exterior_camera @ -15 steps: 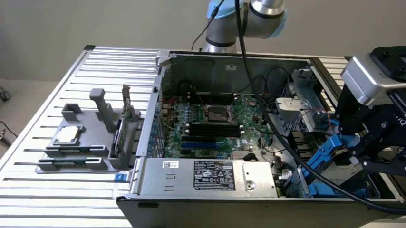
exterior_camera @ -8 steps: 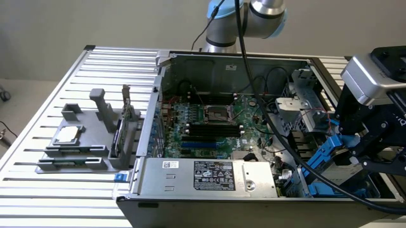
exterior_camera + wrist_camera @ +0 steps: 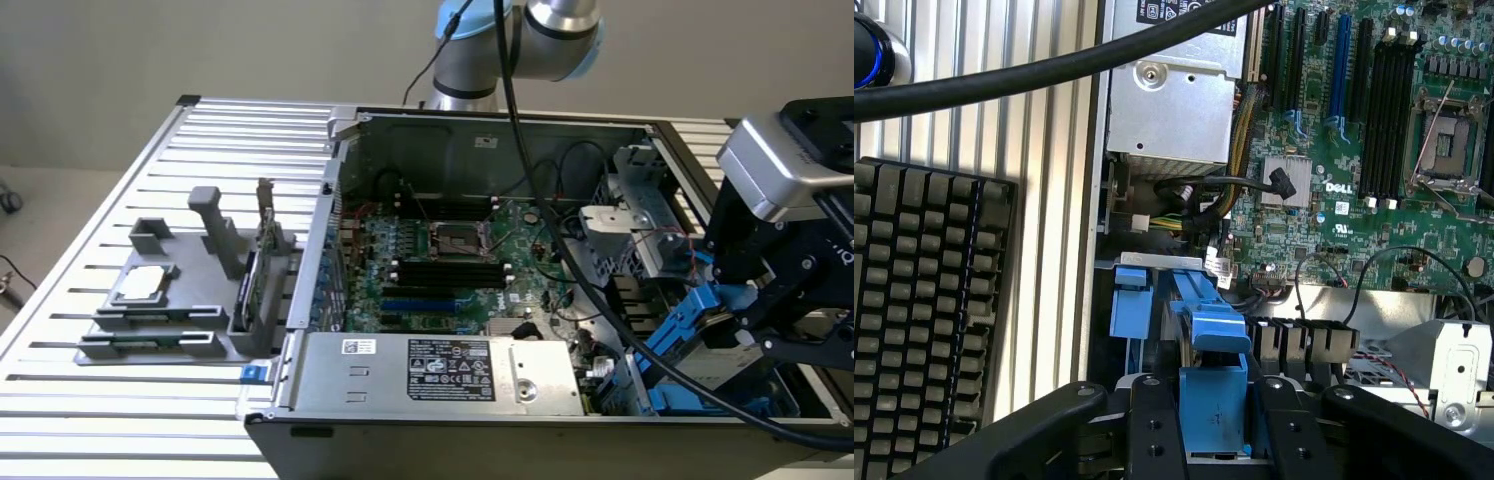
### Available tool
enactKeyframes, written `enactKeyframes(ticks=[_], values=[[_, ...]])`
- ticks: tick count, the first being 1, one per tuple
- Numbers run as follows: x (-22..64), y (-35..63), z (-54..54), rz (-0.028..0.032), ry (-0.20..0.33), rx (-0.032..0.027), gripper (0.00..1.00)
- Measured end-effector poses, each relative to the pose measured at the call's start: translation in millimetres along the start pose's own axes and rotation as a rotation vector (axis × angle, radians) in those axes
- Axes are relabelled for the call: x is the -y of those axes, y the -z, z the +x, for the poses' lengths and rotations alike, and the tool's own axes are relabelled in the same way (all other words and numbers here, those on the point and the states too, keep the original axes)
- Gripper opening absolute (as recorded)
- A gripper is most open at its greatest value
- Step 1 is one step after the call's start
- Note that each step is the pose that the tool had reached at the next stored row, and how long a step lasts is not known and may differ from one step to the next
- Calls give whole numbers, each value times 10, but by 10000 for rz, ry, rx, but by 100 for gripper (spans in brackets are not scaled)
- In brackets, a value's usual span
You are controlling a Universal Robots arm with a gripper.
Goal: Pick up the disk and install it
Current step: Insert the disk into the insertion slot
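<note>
Disk (image 3: 697, 318) clenched in claw (image 3: 1212, 402), at drive bay (image 3: 678, 398) in case (image 3: 400, 116), exterior view's right. We judged: line blue rails square with bay slots, go slow, avoid black cable (image 3: 589, 292). Case held motherboard (image 3: 441, 262) and power supply (image 3: 441, 372); grey tray (image 3: 174, 332) on table (image 3: 80, 402) held chip (image 3: 144, 283).

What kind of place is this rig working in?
Probably a lab bench for computer assembly: an open desktop PC case lies on a slatted metal table, with a grey parts fixture beside it and a keyboard nearby.
</note>
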State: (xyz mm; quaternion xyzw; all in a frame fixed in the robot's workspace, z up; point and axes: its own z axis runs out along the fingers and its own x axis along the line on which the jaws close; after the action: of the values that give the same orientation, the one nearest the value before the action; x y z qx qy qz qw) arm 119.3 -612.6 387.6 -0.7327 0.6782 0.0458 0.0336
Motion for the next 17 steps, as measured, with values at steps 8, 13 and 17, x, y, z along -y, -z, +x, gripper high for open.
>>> enactKeyframes(ticks=[8, 13, 17], values=[[0, 0, 0, 0, 0, 0, 32], [0, 0, 0, 0, 0, 0, 32], [0, 0, 0, 0, 0, 0, 32]])
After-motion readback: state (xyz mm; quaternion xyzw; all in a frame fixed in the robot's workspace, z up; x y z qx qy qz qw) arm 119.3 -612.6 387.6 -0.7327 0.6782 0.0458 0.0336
